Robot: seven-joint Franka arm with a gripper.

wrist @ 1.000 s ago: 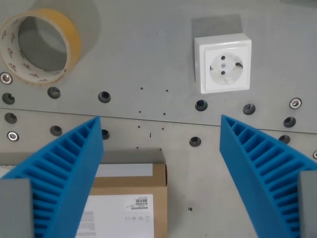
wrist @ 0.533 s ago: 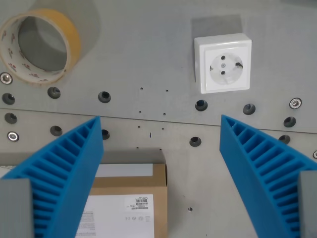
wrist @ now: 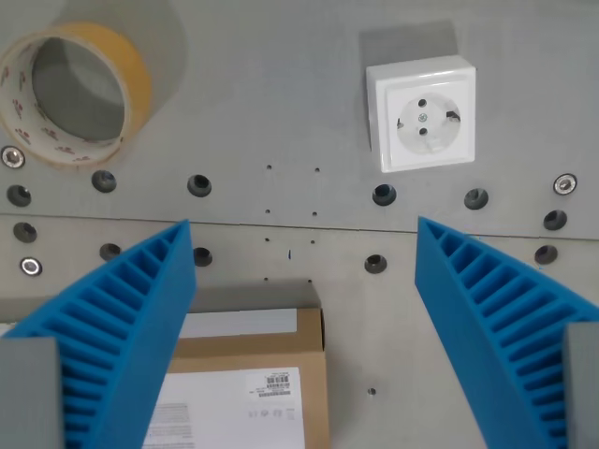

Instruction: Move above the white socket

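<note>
Cardboard box (wrist: 245,374) at near left, closed, with a white label on top; its contents are hidden. White socket (wrist: 421,113) lies far right on the grey table (wrist: 281,112): square housing, round recess, two pin holes. Roll of tape (wrist: 70,89) at far left, well apart from it. My pincer (wrist: 304,238) is spread wide, holding nothing; blue ribbed fingers (wrist: 122,318) frame the near view. Bare table between pincer and socket.
</note>
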